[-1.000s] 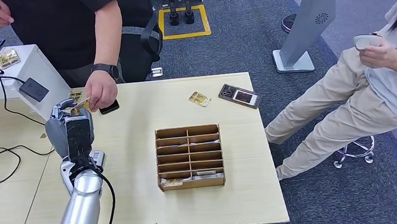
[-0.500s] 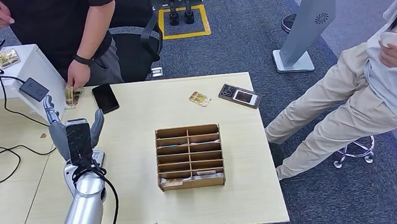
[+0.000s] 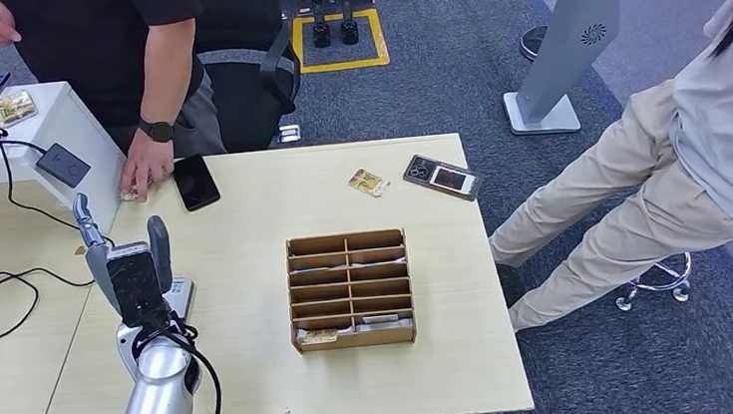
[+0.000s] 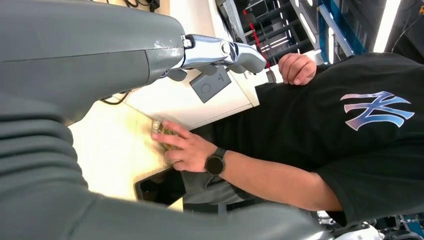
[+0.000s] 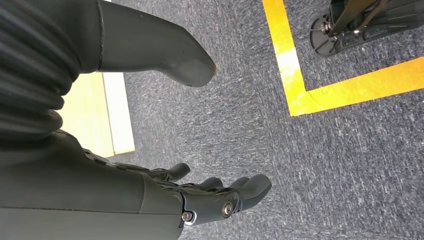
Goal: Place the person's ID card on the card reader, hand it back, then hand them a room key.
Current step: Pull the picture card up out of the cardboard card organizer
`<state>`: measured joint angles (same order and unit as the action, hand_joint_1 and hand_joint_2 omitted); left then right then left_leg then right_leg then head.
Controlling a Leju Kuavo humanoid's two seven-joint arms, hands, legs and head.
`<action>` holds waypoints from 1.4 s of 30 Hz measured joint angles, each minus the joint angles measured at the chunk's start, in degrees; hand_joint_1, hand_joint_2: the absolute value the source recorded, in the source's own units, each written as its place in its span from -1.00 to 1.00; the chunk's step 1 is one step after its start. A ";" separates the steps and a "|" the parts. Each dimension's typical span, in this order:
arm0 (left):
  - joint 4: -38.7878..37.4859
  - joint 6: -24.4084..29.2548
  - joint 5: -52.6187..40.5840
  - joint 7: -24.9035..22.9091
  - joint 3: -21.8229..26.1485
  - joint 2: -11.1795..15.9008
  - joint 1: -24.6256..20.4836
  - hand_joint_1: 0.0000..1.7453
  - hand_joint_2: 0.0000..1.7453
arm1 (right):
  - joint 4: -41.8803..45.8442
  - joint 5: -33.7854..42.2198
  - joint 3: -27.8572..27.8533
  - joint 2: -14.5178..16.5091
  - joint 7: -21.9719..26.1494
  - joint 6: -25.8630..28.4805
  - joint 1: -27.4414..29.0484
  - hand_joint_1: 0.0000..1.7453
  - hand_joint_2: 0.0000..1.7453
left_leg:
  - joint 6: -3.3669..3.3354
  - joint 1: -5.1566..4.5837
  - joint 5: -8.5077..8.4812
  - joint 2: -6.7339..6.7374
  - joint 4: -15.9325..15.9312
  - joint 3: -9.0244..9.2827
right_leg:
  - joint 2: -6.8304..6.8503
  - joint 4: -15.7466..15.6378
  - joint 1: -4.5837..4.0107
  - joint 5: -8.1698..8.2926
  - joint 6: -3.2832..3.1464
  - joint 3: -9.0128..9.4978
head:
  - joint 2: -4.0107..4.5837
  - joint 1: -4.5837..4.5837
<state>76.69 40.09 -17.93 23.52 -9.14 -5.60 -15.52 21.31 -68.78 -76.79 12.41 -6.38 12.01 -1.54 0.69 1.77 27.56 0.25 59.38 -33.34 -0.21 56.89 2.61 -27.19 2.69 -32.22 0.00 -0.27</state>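
ID card [image 3: 128, 195]: thin, stiff, light, likely slick; lying flat on the counter [image 3: 257, 377] it's best taken by an edge, not the face. It sits upper left of the head view, under the person's hand [image 3: 147, 170], beside a black phone [image 3: 194, 181]. Left robot hand [image 3: 128, 268] is raised w/ fingers spread, holding nothing, near but apart from the card. Right robot hand [image 5: 150, 195] hangs over carpet, fingers loosely apart, empty.
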 joint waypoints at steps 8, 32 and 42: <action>6.13 0.02 10.15 7.04 -1.80 0.08 4.45 -1.00 1.00 | 3.31 4.10 -2.10 0.95 2.36 -2.87 0.18 -1.00 -0.50 | -0.01 0.00 0.04 0.03 0.00 -0.01 | -0.01 0.00 0.00 -0.02 0.01 -0.01 | 0.00 -0.01; 22.55 -35.90 6.13 11.42 -27.94 10.04 13.11 -1.00 1.00 | 15.44 -1.69 -8.62 5.68 2.54 -13.11 0.66 -1.00 1.00 | 0.01 -0.01 0.08 0.02 -0.01 -0.03 | 0.00 -0.02 0.01 -0.07 -0.01 -0.07 | 0.00 0.03; 12.46 -25.29 -15.75 0.73 -36.60 12.00 5.11 -1.00 1.00 | 11.65 -4.50 -9.99 3.35 3.39 -11.22 0.29 -1.00 1.00 | 0.01 -0.01 0.08 0.03 0.00 -0.04 | -0.01 -0.01 0.01 -0.05 -0.01 -0.06 | 0.00 0.05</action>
<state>89.15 14.80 -33.68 24.25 -45.74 6.40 -10.42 32.96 -73.29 -86.78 15.76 -2.99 0.79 -1.25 0.70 1.76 27.63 0.27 59.38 -33.38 -0.22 56.88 2.62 -27.24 2.68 -32.29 0.00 -0.21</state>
